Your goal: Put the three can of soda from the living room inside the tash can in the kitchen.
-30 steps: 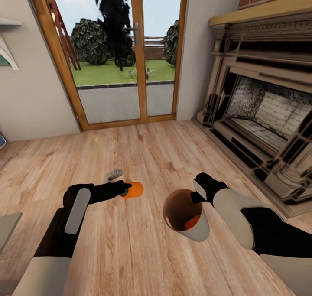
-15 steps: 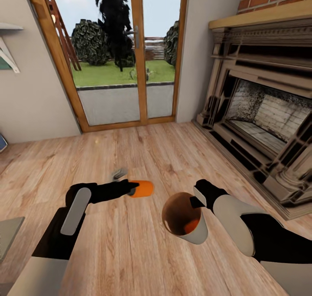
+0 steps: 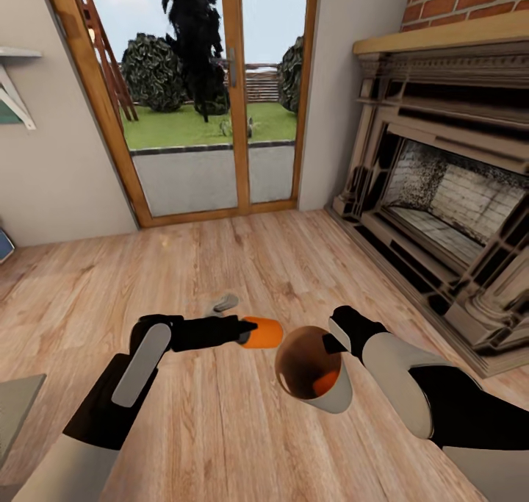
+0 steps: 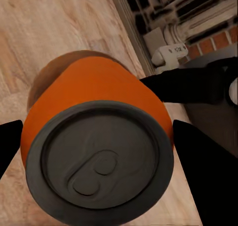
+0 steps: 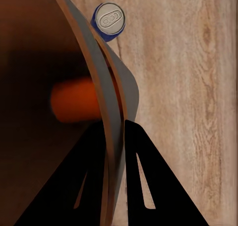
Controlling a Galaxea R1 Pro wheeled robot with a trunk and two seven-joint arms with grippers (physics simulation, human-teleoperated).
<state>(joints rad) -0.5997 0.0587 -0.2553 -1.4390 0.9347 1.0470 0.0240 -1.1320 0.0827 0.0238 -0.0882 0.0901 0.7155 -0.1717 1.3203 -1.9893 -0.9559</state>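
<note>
Right gripper (image 5: 115, 131) pinches bin (image 3: 330, 392) wall; orange can (image 3: 323, 381) inside.

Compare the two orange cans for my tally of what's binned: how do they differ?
The orange can in the left hand is outside the trash can, lying sideways in the air at its mouth; the orange can inside it rests deep within, half hidden. Both are bright orange.

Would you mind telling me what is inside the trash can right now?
One orange can lies inside the trash can. The bin's wall hides much of its interior, so anything deeper cannot be seen.
</note>
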